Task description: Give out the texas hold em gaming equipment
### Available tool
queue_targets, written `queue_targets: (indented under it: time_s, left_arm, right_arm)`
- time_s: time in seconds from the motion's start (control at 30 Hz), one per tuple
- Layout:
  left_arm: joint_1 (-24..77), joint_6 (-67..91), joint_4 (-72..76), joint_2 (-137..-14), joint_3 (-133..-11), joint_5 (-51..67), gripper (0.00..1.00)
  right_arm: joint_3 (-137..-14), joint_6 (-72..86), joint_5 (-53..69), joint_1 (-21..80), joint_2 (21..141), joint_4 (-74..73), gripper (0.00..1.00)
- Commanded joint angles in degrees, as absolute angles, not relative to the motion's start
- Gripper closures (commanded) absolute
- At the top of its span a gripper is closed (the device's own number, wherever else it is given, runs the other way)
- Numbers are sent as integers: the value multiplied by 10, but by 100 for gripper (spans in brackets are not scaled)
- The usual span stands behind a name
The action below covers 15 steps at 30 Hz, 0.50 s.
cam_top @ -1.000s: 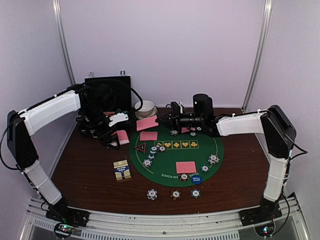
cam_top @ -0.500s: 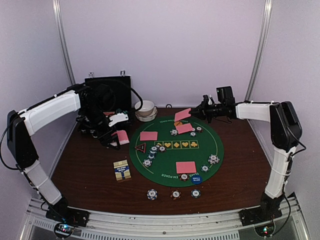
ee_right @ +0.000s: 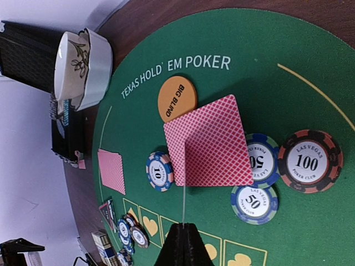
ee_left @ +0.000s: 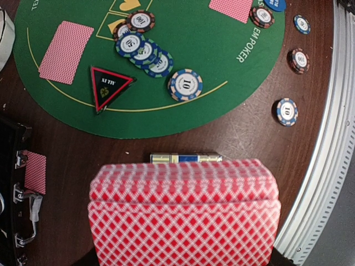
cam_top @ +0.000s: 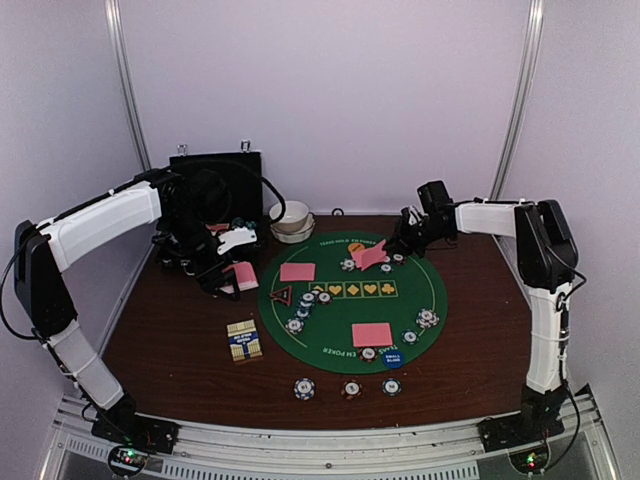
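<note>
- The right pincer [ee_right: 183, 230] is pressed together on the near edge of one card [ee_right: 176, 158]. The card is tilted almost edge-on to the wrist camera.
- The card's long axis runs straight away from the pincer, toward the left side of the mat [cam_top: 400, 305].
- The free end of the card hangs over a flat card [ee_right: 219, 147] that lies at the far seat. Whether the two touch cannot be told.
- Judgement: the coming move is to lay the card down here. The drop spot lies directly ahead of the pincer and below it, so only a short lowering is called for.
- Room to the sides is tight:
  - The 10 chip [ee_right: 159, 171] lies just beside the card on one side.
  - The 50 chips [ee_right: 255, 204] and the 100 chip [ee_right: 310, 161] lie on the other side.
  - The orange disc [ee_right: 177, 98] lies just beyond the card.
- Open green lies between the pincer and the card. A straight pull-back looks the safest way out.
- The left pincer [cam_top: 228, 272] pinches the deck [ee_left: 183, 221] above the surface [cam_top: 180, 340], just off the left rim of the mat. It is well apart from the far seat, so the right arm is the nearer one.
- The bowls [ee_right: 83, 69] stand off the mat, behind the lettering and away from the drop spot.
</note>
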<state>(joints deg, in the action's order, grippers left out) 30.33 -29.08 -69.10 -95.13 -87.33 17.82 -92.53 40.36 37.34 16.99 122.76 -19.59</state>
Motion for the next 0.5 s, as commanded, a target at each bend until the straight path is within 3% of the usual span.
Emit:
queue_targets:
  time_s: [0.0,0.23,0.37,0.47]
  left_arm:
    - [301,-300,-690,-931,-871,190,100]
    - [301,-300,-690,-931,-872,191,100]
    - [301,-299,-691,-932,-873,192,100]
    - [300,-298,-692,-932,-874,192,100]
  right_arm:
    - [-958,354,330,170,1233,-249,100]
    - [-984,339,319,170,1250,-275,97]
    - [-1004,327,309,170,1254,-295,86]
    - [-1013,318,294,170,1244,-309,72]
